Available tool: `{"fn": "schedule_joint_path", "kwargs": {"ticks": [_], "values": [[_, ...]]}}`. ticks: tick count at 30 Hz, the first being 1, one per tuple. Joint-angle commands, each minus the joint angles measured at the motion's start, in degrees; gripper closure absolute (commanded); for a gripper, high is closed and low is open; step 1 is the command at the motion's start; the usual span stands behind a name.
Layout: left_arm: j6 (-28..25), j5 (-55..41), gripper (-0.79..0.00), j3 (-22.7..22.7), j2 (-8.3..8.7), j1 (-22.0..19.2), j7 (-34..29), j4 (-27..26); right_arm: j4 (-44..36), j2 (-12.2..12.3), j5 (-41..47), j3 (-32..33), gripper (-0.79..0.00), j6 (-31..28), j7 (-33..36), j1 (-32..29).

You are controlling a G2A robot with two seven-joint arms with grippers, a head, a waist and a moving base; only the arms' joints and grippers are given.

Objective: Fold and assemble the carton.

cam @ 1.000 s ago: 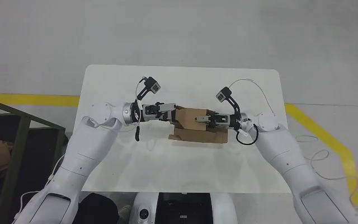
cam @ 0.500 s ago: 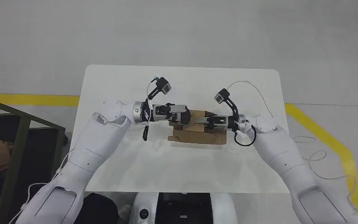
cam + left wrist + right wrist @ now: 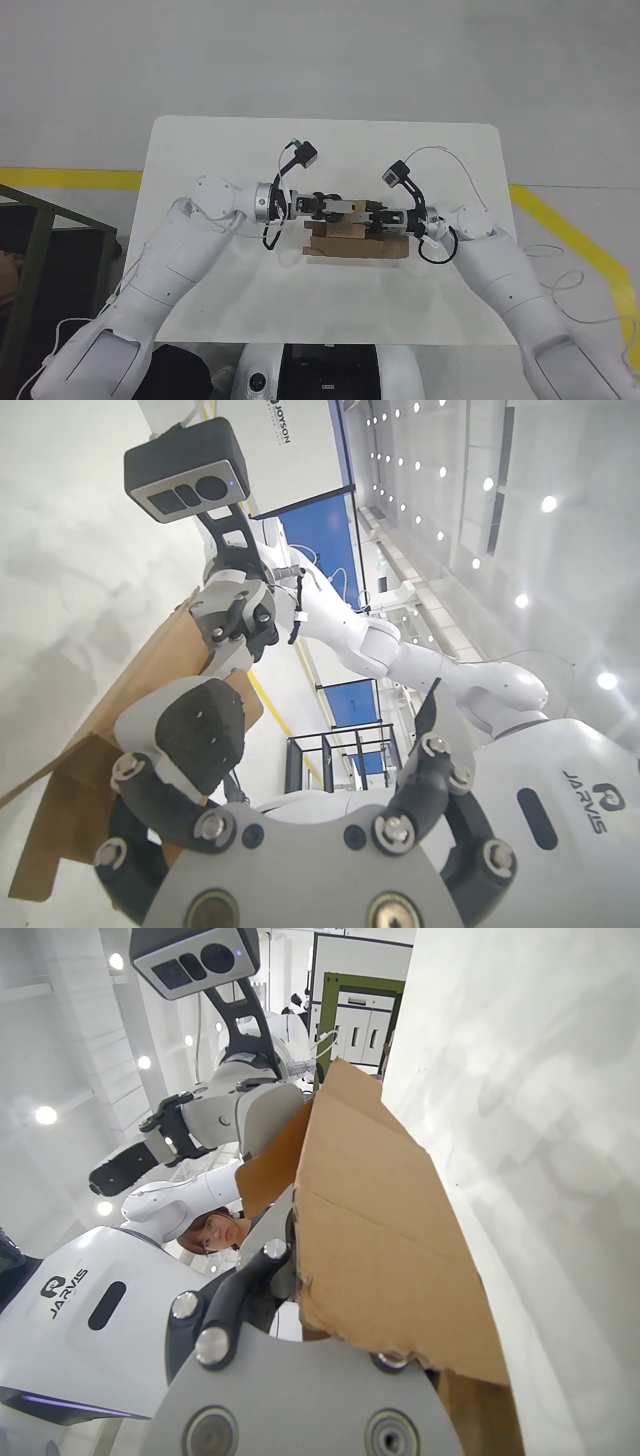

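Above the white bench (image 3: 200,160) I see the brown carton (image 3: 355,242) held up at centre. My right end effector (image 3: 372,214) grips its top panel from 3 o'clock. My left end effector (image 3: 335,207) is spread wide at 9 o'clock, one pad (image 3: 200,735) against a flap.

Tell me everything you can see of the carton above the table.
The carton is brown cardboard, only partly folded, with creased panels and loose flaps raised. It is held up over the middle of the white table. The right gripper is shut on one panel edge; one finger of the open left gripper rests against a flap.
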Motion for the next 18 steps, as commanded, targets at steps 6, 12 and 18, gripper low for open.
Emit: {"fn": "schedule_joint_path", "kwargs": {"ticks": [6,12,18], "values": [[-0.11,0.48,-0.785,-0.71,0.16,0.25,0.26,-1.42,-0.08,0.11,-0.17,0.18,0.0,-0.14,-0.14,-0.19],[0.65,1.05,-0.785,-1.7,0.5,0.92,-0.1,-2.62,-0.09,0.1,-0.68,0.09,0.0,-0.17,-0.17,-0.09],[2.25,2.1,-0.785,-0.77,0.47,0.96,-0.83,-3.5,0.11,-0.09,-0.67,-0.23,0.0,-0.19,-0.19,0.11]]}}
